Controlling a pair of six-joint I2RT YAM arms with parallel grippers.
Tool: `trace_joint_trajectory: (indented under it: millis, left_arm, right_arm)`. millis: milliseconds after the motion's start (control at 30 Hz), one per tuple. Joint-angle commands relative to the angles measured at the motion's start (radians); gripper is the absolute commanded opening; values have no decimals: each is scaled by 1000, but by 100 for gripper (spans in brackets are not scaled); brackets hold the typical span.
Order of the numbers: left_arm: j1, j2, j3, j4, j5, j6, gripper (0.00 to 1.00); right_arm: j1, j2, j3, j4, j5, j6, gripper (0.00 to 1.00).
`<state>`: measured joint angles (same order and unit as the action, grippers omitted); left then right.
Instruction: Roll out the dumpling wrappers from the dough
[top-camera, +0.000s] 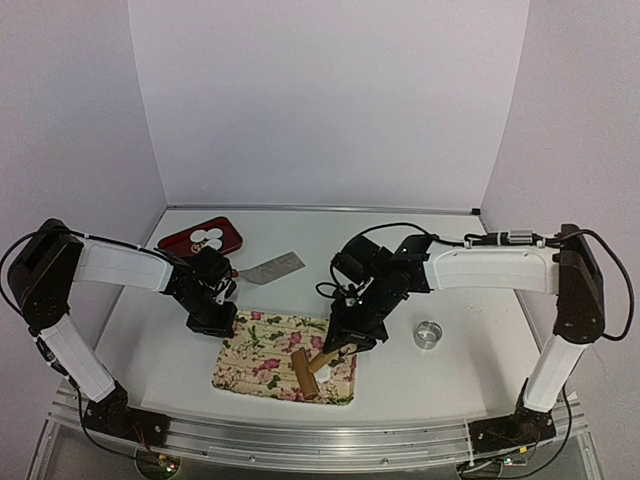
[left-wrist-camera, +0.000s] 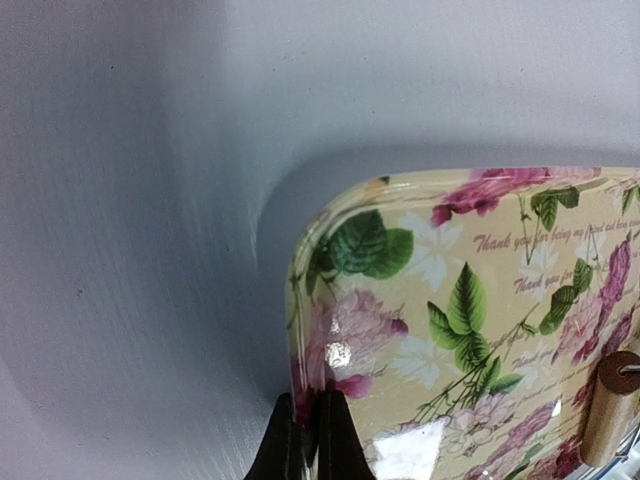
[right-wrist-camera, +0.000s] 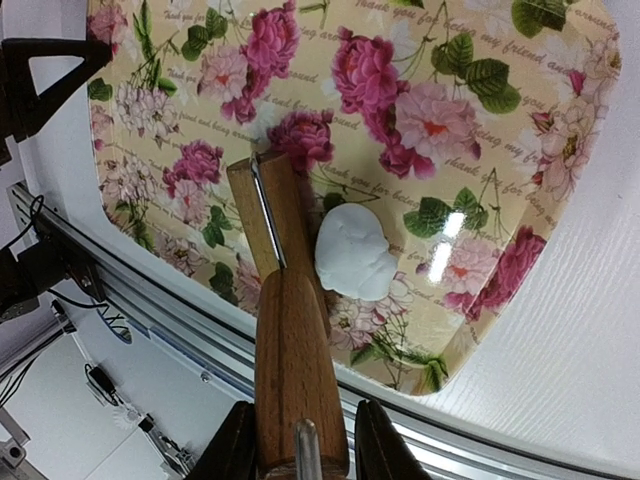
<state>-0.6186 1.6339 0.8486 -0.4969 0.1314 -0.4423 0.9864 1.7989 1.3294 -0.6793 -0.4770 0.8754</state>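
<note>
The dough (right-wrist-camera: 355, 252) lay as a small white lump on the floral tray (right-wrist-camera: 470, 130), mid-frame in the right wrist view, just beside the head of the wooden roller (right-wrist-camera: 285, 230). It looked light, soft and probably tacky, so pinching would likely tear it and pressing from above would suit better. The right pincer (right-wrist-camera: 300, 445) was clamped on the roller's handle, its arm reaching in from the right of the overhead view, wrist bent downward. The left pincer (left-wrist-camera: 312, 400) was closed together at the tray's corner rim, seemingly steadying it. Dumpling wrappers (top-camera: 207, 238) sat on a red dish (top-camera: 175, 245) on the counter, upper left.
</note>
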Motion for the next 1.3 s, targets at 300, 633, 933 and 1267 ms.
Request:
trace_joint_trajectory:
  millis: [300, 633, 933, 1267]
  left_arm:
    - [6, -18, 1, -35, -40, 11, 0]
    - [6, -22, -8, -37, -43, 9, 0]
    - [6, -27, -11, -41, -45, 14, 0]
    - [6, -16, 4, -43, -48, 19, 0]
  right_arm:
    - [65, 115, 387, -221, -39, -67, 0]
    - [61, 17, 324, -336, 133, 0, 0]
    - [40, 13, 285, -340, 169, -21, 0]
    - [30, 64, 291, -339, 159, -55, 0]
